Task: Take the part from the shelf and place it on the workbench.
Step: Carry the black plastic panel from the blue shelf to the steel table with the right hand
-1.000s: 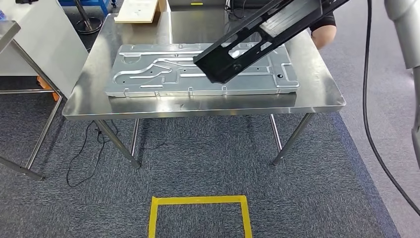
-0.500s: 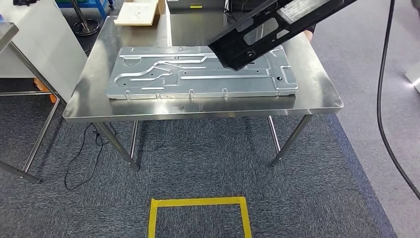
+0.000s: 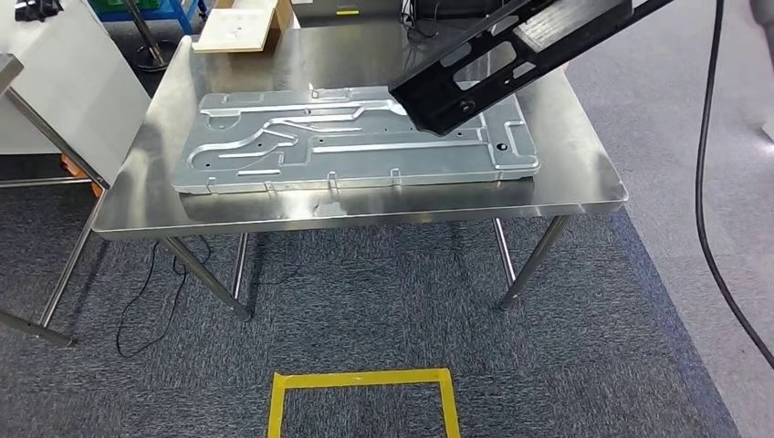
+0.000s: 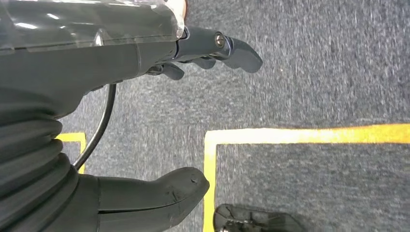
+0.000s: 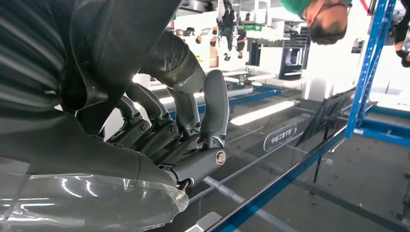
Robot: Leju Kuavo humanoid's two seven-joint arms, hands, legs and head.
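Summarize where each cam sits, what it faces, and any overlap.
Head view: high on the body, facing forward and down at the workbench, the silver panel and the black part above it; none of the robot's body is clear.
Left wrist view: behind the left hand, facing down at carpet; thumb and fingers apart, holding nothing.
Right wrist view: behind the right hand, facing the blue shelf frame and a person; fingers curled on something dark, likely the part.
Shared: head and left wrist both show yellow tape on carpet.

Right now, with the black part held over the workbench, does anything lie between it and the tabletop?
Yes. A large silver stamped panel lies flat on the workbench, directly under the black part. Bare steel remains along the table's edges.
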